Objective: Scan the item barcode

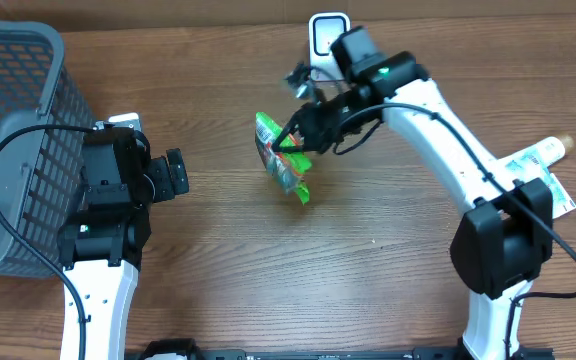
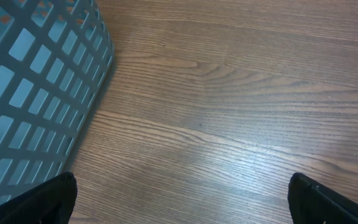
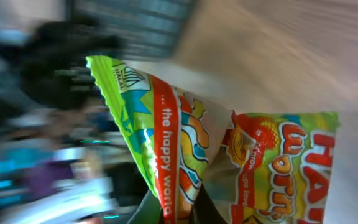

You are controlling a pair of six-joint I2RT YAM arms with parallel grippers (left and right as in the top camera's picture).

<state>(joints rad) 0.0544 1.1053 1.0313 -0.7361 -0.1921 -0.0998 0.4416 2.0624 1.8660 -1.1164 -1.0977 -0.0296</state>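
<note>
While the right gripper (image 1: 295, 143) is pressed shut on one edge of the bag (image 1: 280, 168), the bag hangs, apparently off the table, just in front of the scanner (image 1: 326, 32). Barcode face can't be made out. Judgement: turn the wrist slowly and present the flat back squarely, film uncreased. Left gripper (image 1: 175, 174) is spread wide, idle beside the basket (image 1: 18, 120).

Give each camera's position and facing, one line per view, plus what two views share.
Overhead: above the table, looking down; both arms, left gripper open, right gripper shut on the candy bag.
Left wrist: on the left arm, facing table and basket; own fingertips at the bottom corners.
Right wrist: facing along its fingers at the bag.
Shared: overhead and right wrist both show the bag.
</note>
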